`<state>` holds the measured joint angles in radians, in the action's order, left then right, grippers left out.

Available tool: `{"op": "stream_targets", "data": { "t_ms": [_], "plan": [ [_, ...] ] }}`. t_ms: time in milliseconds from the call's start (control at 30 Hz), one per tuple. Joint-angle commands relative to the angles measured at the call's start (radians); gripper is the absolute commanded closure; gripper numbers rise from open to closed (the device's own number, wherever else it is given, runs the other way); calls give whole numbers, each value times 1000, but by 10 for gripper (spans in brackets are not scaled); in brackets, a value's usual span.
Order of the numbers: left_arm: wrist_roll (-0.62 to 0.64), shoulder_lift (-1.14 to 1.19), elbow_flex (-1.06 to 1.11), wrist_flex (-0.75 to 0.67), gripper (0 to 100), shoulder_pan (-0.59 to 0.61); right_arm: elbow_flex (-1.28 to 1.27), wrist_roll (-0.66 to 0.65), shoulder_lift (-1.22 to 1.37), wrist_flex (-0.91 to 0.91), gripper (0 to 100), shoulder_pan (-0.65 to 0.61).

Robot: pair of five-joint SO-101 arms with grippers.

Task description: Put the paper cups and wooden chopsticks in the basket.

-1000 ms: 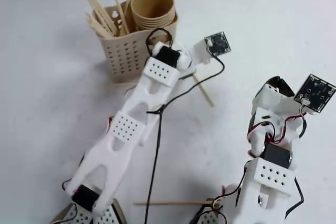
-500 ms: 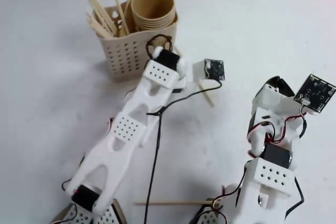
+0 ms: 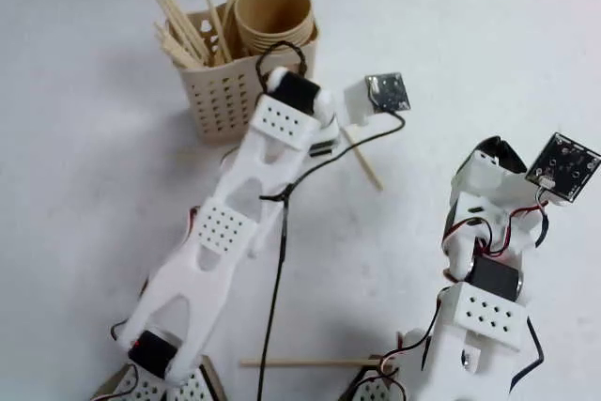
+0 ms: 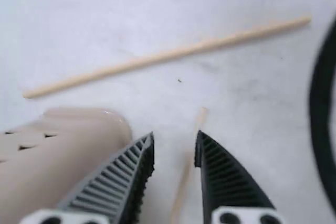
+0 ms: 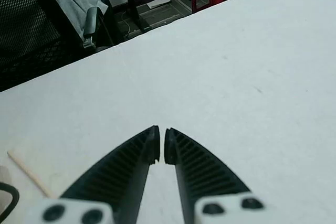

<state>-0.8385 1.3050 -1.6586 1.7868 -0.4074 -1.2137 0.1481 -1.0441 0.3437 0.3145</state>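
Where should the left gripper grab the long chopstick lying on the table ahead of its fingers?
Take the chopstick near its middle, coming straight down from above with the left gripper turned so its open fingers straddle the thin shaft crosswise. It lies flat on the table with bare surface on both sides, and a mid-length hold should keep it from tipping.
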Motion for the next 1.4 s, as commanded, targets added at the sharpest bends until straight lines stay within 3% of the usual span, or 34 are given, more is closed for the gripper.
{"op": "stream_targets", "data": {
  "t_ms": [0, 133, 467, 733, 900, 1067, 1200, 1367],
  "plan": [
    [-18, -90, 49, 5, 828, 12, 46, 3, -19, -18, 964, 7],
    [-86, -91, 207, -5, 828, 13, 46, 3, -19, -18, 964, 7],
    [-95, -91, 381, -192, 860, 68, 46, 3, -19, -18, 964, 7],
    [-241, -91, 443, -118, 968, 48, 46, 3, -19, -18, 964, 7],
    [-299, -102, 442, -8, 977, 27, 46, 3, -19, -19, 964, 7],
    [-293, -102, 442, 2, 977, 8, 46, 3, -19, -19, 964, 7],
    [-206, -143, 459, 5, 977, -1, 46, 3, -19, -19, 964, 7],
    [-166, -334, 663, 5, 977, -21, 46, 3, -19, -19, 964, 7]
  ]
}}
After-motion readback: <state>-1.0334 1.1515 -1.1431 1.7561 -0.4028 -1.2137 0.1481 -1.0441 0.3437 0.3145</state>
